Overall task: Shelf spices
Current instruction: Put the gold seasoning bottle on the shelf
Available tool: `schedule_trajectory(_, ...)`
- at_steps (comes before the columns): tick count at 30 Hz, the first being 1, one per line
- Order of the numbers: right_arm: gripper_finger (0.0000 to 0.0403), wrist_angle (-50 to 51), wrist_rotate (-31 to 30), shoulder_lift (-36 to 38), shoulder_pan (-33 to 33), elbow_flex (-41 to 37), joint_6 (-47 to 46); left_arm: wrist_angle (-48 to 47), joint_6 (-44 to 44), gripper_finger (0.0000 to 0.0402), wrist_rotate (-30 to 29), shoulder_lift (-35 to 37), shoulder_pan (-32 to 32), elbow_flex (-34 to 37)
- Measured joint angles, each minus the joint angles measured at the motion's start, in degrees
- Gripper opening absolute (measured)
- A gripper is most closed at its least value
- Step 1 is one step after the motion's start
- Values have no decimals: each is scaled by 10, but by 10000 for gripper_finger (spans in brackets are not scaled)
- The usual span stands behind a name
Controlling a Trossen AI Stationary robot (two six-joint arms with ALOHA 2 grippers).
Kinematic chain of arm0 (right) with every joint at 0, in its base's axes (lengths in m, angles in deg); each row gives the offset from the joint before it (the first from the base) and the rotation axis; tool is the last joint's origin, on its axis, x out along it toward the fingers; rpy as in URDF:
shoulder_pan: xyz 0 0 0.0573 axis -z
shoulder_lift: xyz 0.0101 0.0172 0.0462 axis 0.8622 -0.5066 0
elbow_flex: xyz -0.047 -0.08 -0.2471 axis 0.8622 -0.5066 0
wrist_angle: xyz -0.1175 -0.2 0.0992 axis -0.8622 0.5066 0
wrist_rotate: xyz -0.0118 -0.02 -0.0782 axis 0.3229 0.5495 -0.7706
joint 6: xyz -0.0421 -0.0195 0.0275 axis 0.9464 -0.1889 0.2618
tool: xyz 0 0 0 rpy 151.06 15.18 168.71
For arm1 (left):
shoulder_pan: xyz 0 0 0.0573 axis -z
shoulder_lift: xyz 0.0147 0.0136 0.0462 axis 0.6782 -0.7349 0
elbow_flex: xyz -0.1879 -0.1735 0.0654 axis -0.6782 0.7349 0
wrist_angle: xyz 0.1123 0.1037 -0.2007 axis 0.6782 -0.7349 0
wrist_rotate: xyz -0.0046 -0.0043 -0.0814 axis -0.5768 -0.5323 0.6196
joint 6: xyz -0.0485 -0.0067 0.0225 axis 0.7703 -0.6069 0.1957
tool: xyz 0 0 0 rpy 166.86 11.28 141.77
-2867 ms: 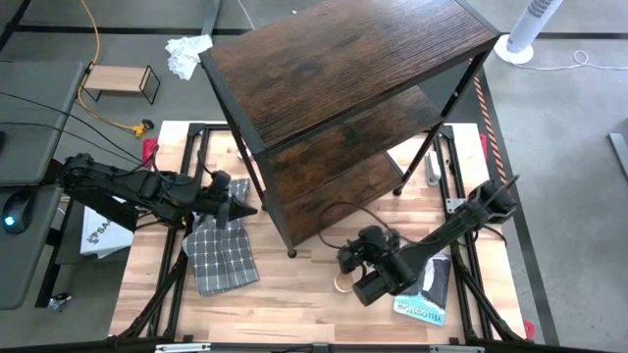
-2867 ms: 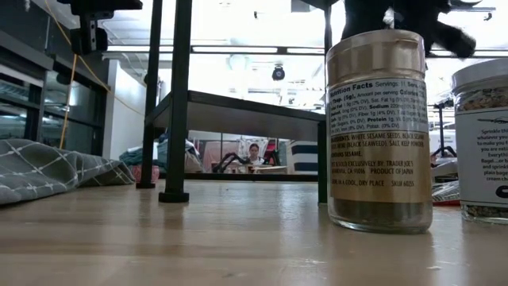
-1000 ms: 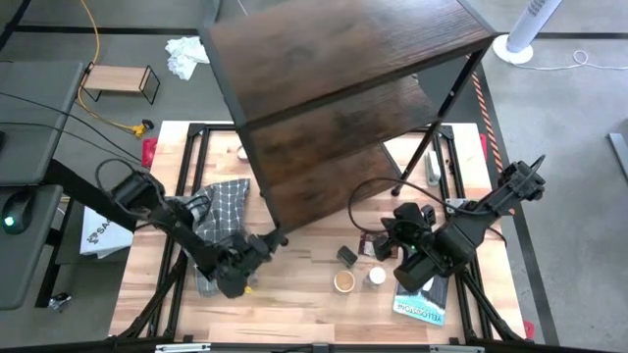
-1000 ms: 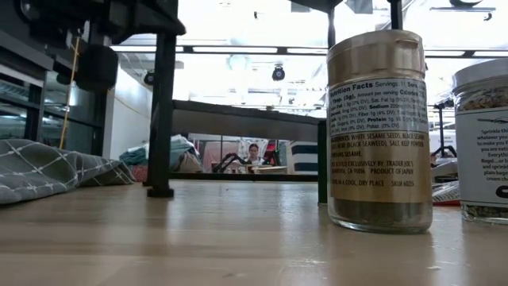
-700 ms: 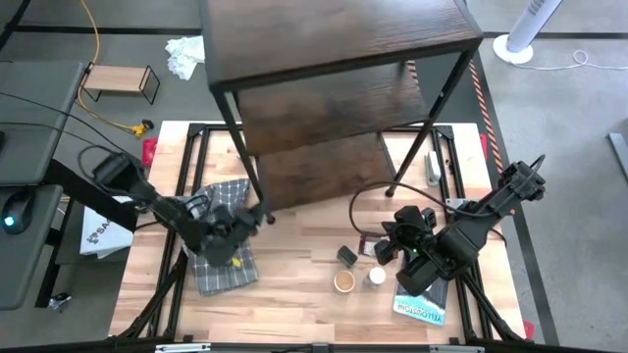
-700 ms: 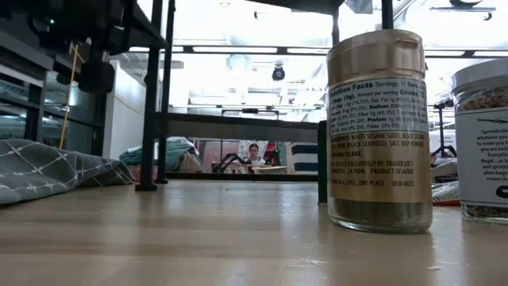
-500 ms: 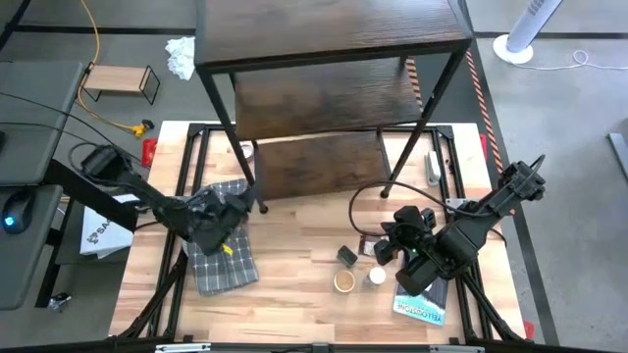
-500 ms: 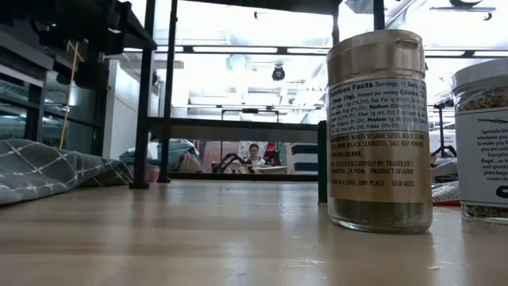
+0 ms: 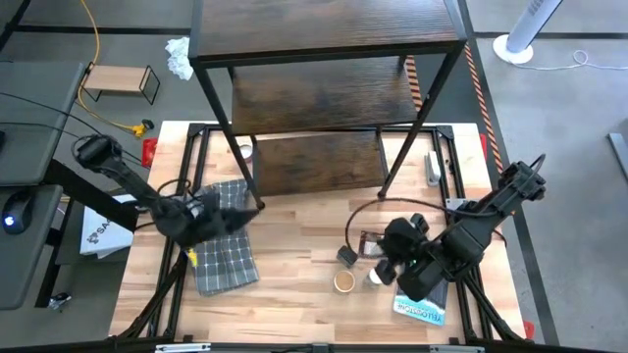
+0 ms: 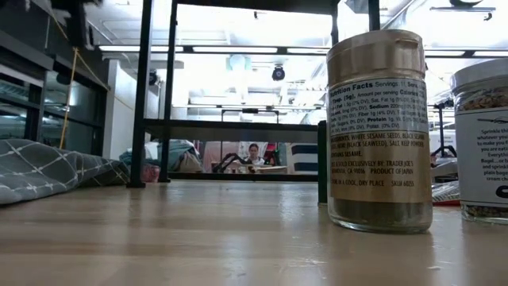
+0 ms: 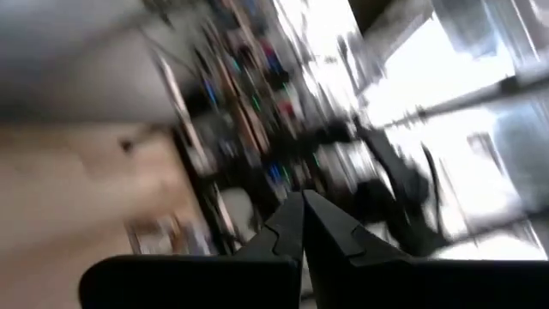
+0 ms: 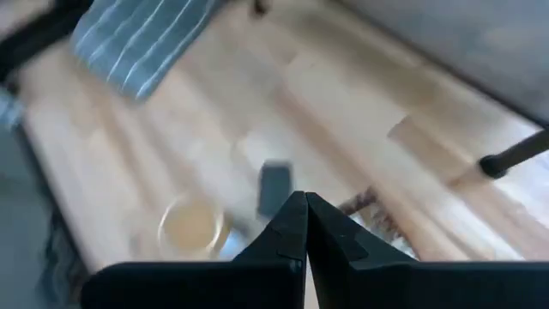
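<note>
I see the shelf (image 9: 324, 88) standing upright at the far side of the table (image 9: 294, 294), its legs on the wood. My left gripper (image 9: 238, 218) sits beside the shelf's near-left leg, over the grey checked cloth (image 9: 224, 257), fingers pressed together. My right gripper (image 9: 385, 257) hovers just by the spices: a dark-capped jar (image 9: 346, 256), a tan round canister (image 9: 343, 282) and a white-capped jar (image 9: 375, 277), all on the table in front of the shelf. Its fingers are pressed together too, holding nothing.
</note>
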Motion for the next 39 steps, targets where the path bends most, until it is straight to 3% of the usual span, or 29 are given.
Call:
schedule_trajectory(6, 0, -1, 62, 0, 1, 39, 35, -48, -93, 0, 21, 2, 77, -31)
schedule_trajectory(9, 4, -3, 69, 0, 1, 42, 35, -200, -95, 0, 23, 1, 82, -74)
schedule_trajectory(13, 38, -6, 108, -2, 1, 42, 46, -440, -63, 0, 100, -9, 50, -151)
schedule_trajectory(17, 103, -7, 141, -2, 9, 42, 31, -540, -119, 0, 177, -24, 11, -203)
schedule_trajectory(22, 199, 5, 142, -15, 31, 42, 13, -542, -226, 4, 221, -36, -30, -229)
schedule_trajectory(27, 267, 36, 146, -41, 80, 42, 11, -541, -187, 44, 220, -37, -71, -237)
schedule_trajectory(32, 283, 42, 189, -56, 136, 42, 99, -529, -151, 125, 229, -37, -120, -236)
schedule_trajectory(39, 284, 36, 221, -57, 185, 42, 287, -402, -159, 239, 230, -37, -192, -236)
